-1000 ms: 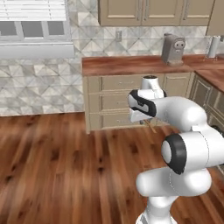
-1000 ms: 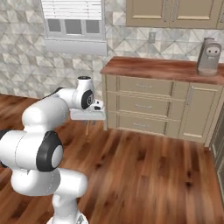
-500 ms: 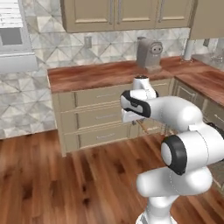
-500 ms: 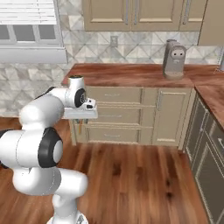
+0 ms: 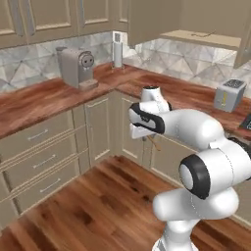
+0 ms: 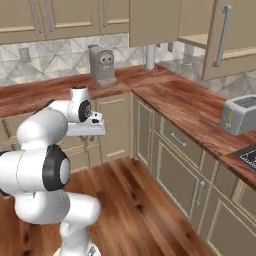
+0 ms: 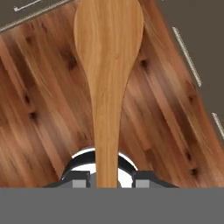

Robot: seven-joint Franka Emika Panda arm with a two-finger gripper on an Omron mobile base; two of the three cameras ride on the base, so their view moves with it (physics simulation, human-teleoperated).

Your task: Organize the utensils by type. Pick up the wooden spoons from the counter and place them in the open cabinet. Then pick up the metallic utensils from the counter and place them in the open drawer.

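Note:
My gripper (image 7: 107, 179) is shut on the handle of the wooden spoon (image 7: 108, 65). The spoon's pale tan bowl points away from the hand, over the wood floor. In the left base view the gripper (image 5: 142, 131) hangs in front of the cream base cabinets with the spoon (image 5: 155, 143) sticking out below it. From the right base view the gripper (image 6: 93, 131) is level with the drawer fronts. The reddish-brown counter (image 5: 171, 90) (image 6: 190, 107) turns a corner ahead. The open cabinet (image 5: 206, 37) (image 6: 195, 40) hangs above it. The metallic utensils and the open drawer are out of view.
A grey coffee machine (image 5: 76, 66) (image 6: 102, 65) and a white cylinder (image 5: 117, 51) (image 6: 150, 57) stand near the counter's corner. A toaster (image 5: 229, 94) (image 6: 242, 114) sits further right, beside the black stovetop (image 6: 248, 155). The cabinet's open door (image 6: 225, 40) juts out.
The whole scene has swung left as the base turns; the toaster and open cabinet have come into view. The gripper stays shut on the spoon.

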